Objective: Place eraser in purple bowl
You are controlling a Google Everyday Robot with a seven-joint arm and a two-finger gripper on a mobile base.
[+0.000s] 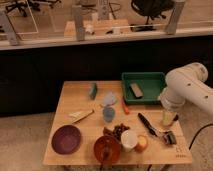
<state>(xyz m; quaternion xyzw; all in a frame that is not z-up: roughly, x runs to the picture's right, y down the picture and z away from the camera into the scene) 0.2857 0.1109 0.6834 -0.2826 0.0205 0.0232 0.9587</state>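
**Approach stage: eraser not yet picked**

Front edge of bench, left corner: purple bowl, upright, apparently nothing in it. Toward centre: orange-brown bowl, similar in size, then white cup and small orange item just beside it; touching or not, cannot tell. Further right: long black brush-like tool, lying diagonally.

Mid bench: blue cup near centre, teal-blue upright block behind and to the left of it. At right side: end effector, hanging below white arm, between the brush-like tool and the tray's front right corner. Released or clenched: cannot tell. No object made out in it.

Rear right: green tray. Eraser flat inside, left of tray centre, apart from end effector and well apart from purple bowl.

Judged step: reach toward pick, with nothing of the placement done.

Next move, as judged:
- Shift back and left over the tray.
- Come down clear of the tray wall and close across the eraser's narrow side.
- Lift, then carry diagonally to front left, high enough to pass over the cups.
- Release over the purple dish, not the orange-brown one.
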